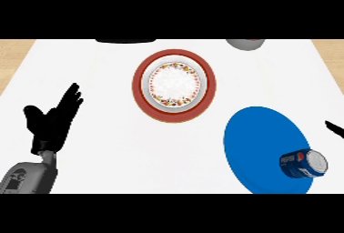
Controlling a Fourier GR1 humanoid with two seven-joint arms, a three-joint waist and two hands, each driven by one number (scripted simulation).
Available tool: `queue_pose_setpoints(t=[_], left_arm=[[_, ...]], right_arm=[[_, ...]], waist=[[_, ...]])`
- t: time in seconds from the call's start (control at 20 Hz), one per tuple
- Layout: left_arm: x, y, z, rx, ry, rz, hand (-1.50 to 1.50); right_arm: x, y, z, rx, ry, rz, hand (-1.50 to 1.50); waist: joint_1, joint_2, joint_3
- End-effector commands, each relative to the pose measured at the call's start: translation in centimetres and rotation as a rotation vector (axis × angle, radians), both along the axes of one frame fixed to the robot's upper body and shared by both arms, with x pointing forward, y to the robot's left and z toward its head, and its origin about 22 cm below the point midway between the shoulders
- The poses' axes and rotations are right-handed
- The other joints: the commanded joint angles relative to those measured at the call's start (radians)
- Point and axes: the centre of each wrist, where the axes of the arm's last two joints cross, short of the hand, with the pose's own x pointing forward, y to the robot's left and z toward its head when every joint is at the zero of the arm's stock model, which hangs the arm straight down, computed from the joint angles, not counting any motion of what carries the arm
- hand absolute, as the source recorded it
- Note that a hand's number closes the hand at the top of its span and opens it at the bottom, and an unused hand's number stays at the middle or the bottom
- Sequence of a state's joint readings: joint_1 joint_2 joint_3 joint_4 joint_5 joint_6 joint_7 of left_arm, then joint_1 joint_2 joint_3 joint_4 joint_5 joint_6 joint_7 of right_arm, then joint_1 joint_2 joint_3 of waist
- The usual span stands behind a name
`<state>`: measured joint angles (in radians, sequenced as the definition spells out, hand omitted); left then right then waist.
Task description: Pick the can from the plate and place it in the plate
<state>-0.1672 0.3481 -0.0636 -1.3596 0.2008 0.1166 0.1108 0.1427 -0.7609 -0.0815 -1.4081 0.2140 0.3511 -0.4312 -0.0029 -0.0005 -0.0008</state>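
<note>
Left hand (pixel 50 123) open, fingers straight, touching nothing

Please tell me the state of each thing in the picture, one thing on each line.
Can: standing upright on the blue plate, near the plate's right edge.
Blue plate: flat on the counter, holding the can.
Red-rimmed plate: flat on the counter, nothing on it.
Left hand: open, fingers straight, holding nothing.
Right hand: only a tip shows at the right edge.
</note>
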Motion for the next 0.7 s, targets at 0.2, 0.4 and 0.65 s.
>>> queue_pose_setpoints(t=[0.2,0.4,0.65], left_arm=[[-0.1,-2.2,0.1,0.003,-0.013,-0.008,0.00],[-0.5,0.4,-0.4,-0.002,0.007,-0.013,0.00],[0.3,-2.4,0.7,0.005,0.006,0.017,0.00]], right_arm=[[1.3,2.4,1.0,-0.118,0.078,0.027,-1.50],[3.1,2.4,-0.2,-0.146,0.131,0.054,-1.50],[1.8,4.3,-0.2,-0.174,0.123,0.044,-1.50]], waist=[[0.000,0.000,0.000],[0.005,0.001,0.001],[0.000,0.000,0.001]])
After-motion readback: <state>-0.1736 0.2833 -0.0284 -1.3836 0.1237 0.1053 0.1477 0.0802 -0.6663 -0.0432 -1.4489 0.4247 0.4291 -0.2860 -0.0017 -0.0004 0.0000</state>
